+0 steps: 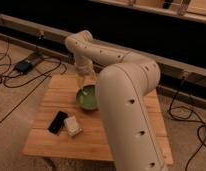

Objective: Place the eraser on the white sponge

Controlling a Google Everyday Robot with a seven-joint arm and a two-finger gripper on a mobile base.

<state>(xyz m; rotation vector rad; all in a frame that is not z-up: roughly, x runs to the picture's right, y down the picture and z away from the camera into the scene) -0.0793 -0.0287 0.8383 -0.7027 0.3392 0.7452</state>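
Eraser (58,121) lies flat on the wooden table (46,142), just left of the white sponge (72,126) and close against it, but not on top, so the placing is not yet done. Nothing is held: the gripper (84,86) hangs above the green bowl (89,103) at the table's middle, its fingers apart and empty, well apart from both task things. By my reading the whole job remains: reach over to the black slab, grasp it, lift it, and set it on the sponge.
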